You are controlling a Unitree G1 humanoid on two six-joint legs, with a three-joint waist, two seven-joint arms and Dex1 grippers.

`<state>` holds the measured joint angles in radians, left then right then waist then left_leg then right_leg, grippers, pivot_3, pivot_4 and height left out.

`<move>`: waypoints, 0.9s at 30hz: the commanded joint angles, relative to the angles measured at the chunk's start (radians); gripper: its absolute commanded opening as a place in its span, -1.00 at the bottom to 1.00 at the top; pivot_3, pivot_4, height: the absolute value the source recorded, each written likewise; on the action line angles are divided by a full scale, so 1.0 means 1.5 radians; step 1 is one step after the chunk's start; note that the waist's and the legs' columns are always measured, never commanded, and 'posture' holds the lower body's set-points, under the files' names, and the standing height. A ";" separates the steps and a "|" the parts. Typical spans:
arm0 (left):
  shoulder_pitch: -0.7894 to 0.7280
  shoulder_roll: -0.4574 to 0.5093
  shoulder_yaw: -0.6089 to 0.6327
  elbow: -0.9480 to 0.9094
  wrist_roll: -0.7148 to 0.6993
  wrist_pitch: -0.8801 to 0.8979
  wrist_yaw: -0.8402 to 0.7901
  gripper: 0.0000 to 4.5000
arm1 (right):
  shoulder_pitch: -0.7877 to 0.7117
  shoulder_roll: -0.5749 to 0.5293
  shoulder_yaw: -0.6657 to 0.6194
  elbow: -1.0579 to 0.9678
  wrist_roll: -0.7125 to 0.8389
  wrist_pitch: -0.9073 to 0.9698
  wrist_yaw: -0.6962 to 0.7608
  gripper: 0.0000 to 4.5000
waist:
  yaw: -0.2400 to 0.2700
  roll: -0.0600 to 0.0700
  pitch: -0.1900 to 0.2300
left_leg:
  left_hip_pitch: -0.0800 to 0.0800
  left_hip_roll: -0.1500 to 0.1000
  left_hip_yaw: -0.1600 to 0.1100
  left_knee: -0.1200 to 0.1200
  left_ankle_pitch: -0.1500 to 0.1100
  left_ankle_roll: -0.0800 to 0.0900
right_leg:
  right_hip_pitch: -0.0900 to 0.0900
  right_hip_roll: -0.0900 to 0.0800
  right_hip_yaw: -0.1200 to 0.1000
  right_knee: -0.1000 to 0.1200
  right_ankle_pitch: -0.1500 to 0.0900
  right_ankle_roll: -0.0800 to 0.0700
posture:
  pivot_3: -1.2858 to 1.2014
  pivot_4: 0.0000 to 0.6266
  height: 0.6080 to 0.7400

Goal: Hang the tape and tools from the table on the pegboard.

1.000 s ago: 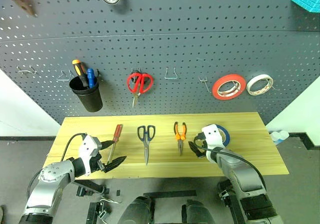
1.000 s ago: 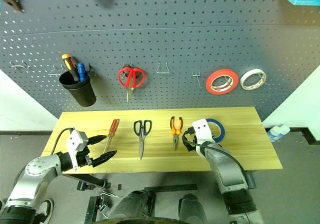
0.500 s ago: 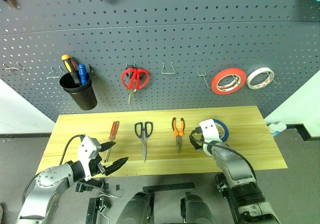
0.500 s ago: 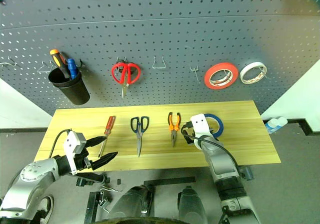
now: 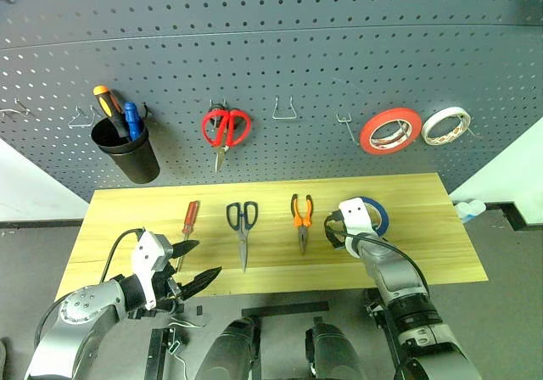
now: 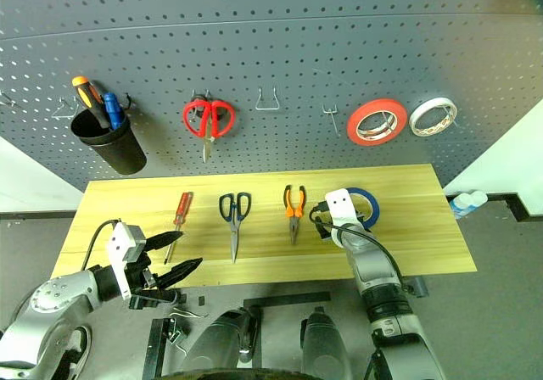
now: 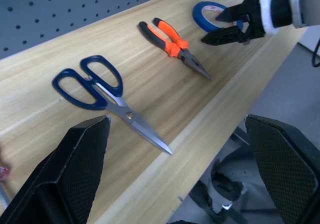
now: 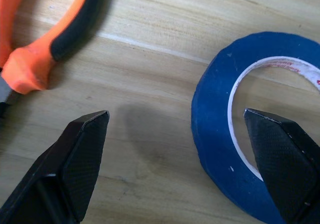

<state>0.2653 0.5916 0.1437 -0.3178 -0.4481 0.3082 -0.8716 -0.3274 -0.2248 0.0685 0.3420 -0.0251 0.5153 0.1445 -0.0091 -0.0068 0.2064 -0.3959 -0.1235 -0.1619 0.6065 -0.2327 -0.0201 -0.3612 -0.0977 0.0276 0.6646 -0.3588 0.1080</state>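
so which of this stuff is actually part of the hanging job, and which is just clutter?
Job:
blue tape
red-handled screwdriver
dark-handled scissors
orange-and-black pliers
table
pegboard

Clutter, already on the pegboard:
red-handled scissors
red-orange tape roll
white tape roll
black cup with two screwdrivers

Left gripper [image 5: 193, 265] raised and wide open; right gripper [image 7: 231, 25] forward, fingers spread
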 commanded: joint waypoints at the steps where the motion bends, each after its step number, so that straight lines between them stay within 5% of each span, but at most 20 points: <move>1: 0.007 0.007 0.017 -0.033 -0.016 0.008 0.005 0.99 | -0.018 -0.006 -0.007 0.014 -0.003 -0.018 0.010 1.00 | -0.001 0.000 0.001 | 0.000 0.000 0.000 0.000 0.000 0.000 | 0.000 0.000 0.000 0.000 0.000 0.000 | 0.10 -0.25 1.00; 12: 0.027 0.007 0.019 -0.061 -0.025 0.023 0.014 0.99 | -0.052 -0.019 -0.021 0.075 -0.001 -0.032 0.026 1.00 | -0.002 0.000 0.003 | -0.007 0.000 0.000 0.001 0.001 -0.001 | -0.006 0.000 0.000 0.001 0.000 0.000 | 0.10 -0.23 1.00; 27: 0.029 0.007 0.027 -0.069 -0.028 0.028 0.025 0.99 | -0.063 -0.037 0.008 0.095 0.011 0.101 0.150 1.00 | -0.002 -0.001 0.003 | -0.007 0.000 0.000 0.001 0.000 -0.001 | -0.006 0.000 -0.001 0.000 0.000 0.000 | 0.11 -0.22 1.00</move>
<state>0.3020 0.5988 0.1718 -0.3900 -0.4750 0.3475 -0.8402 -0.4489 -0.2798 0.0532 0.4636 -0.0145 0.6126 0.3405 -0.0117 -0.0078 0.2111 -0.4061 -0.1234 -0.1623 0.6084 -0.2320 -0.0209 -0.3697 -0.0978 0.0266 0.6651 -0.3585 0.1081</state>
